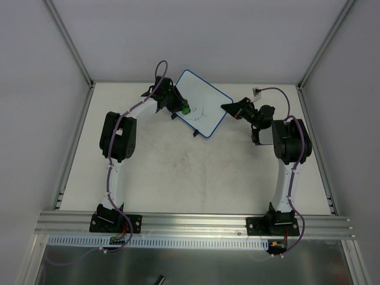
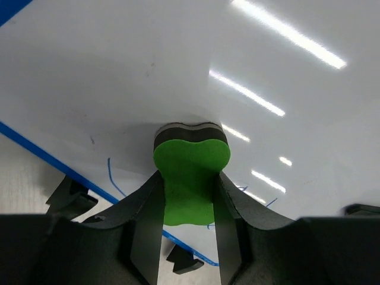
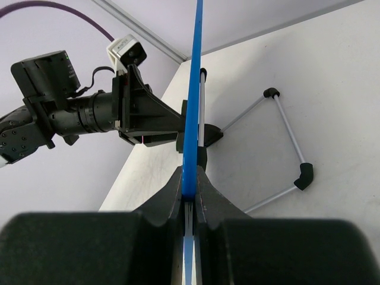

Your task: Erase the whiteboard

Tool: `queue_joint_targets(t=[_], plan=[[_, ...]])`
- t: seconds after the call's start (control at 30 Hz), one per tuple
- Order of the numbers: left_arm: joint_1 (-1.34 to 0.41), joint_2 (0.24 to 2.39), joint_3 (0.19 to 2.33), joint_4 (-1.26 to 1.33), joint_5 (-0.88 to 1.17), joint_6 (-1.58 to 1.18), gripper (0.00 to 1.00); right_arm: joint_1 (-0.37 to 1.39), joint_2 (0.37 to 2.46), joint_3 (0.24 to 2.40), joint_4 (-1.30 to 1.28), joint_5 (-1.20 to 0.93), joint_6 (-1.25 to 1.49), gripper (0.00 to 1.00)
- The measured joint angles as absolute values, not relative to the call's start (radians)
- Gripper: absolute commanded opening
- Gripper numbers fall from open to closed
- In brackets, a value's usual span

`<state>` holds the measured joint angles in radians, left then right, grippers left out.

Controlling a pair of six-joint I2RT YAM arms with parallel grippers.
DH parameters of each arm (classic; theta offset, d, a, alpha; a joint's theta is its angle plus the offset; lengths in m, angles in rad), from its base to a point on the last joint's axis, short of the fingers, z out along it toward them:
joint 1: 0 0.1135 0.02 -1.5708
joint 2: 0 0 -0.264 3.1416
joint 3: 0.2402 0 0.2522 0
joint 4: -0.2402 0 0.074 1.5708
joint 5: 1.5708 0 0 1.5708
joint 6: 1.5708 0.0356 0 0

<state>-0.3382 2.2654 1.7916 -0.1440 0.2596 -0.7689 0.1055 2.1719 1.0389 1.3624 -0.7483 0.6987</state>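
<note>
The whiteboard [image 1: 202, 101], white with a thin blue rim, stands tilted at the back middle of the table. Thin blue pen lines [image 1: 199, 114] show near its lower edge. My left gripper [image 1: 181, 108] is shut on the green bone-shaped eraser [image 1: 186, 109], whose dark felt face presses on the board. The left wrist view shows the eraser [image 2: 190, 172] between my fingers on the board [image 2: 178, 71], with blue strokes [image 2: 113, 175] beside it. My right gripper [image 1: 227, 107] is shut on the board's right edge; in the right wrist view the blue rim [image 3: 193, 107] runs edge-on between my jaws [image 3: 189, 196].
The board's wire stand with black feet [image 3: 304, 175] rests on the table behind it. The left arm's wrist and camera [image 3: 89, 113] are just beyond the board. A black foot [image 1: 194, 131] pokes out under the lower rim. Metal frame posts [image 1: 71, 44] bound the table.
</note>
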Motion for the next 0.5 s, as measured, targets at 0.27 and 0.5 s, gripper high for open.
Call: queue_joint_targets(t=[0.27,0.5], plan=[[-0.338,2.220,1.681,-0.135,0.197,-0.904,0.03,0.107,2.172,1.039,1.365,-0.748,0.697,0.00],[-0.337,2.218,1.677,-0.136,0.190,-0.958,0.03,0.107,2.172,1.036,1.367,-0.742,0.694,0.01]])
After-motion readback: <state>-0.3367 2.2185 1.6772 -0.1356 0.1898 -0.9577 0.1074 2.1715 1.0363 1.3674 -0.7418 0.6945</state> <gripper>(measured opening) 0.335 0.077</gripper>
